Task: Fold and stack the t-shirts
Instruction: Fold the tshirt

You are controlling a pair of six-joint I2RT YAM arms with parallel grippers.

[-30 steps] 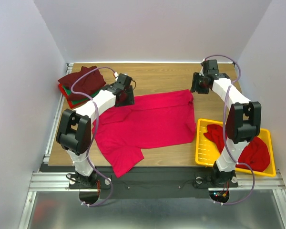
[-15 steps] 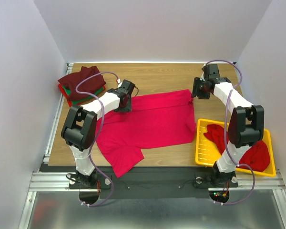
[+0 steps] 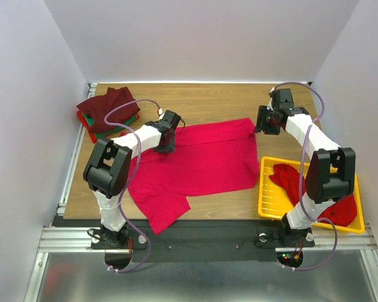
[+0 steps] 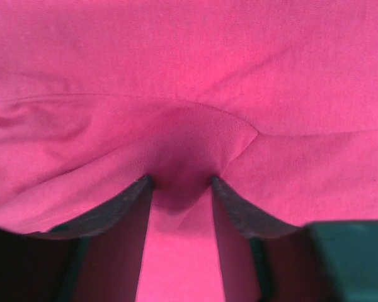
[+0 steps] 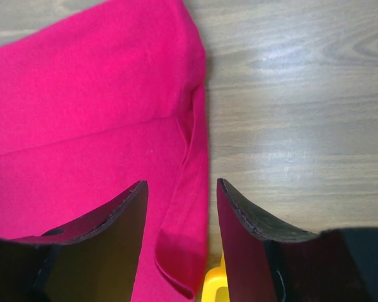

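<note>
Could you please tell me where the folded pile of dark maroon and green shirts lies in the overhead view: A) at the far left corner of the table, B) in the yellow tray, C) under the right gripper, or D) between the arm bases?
A: the folded pile lies at the far left corner of the table, while the yellow tray sits at the near right.

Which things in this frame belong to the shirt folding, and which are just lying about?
Part of the job:
- spread red t-shirt, mid-table
- folded stack, far left corner
- crumpled red shirts waiting in the tray

Just there:
- yellow tray, which only holds the waiting shirts
- wooden table
</note>
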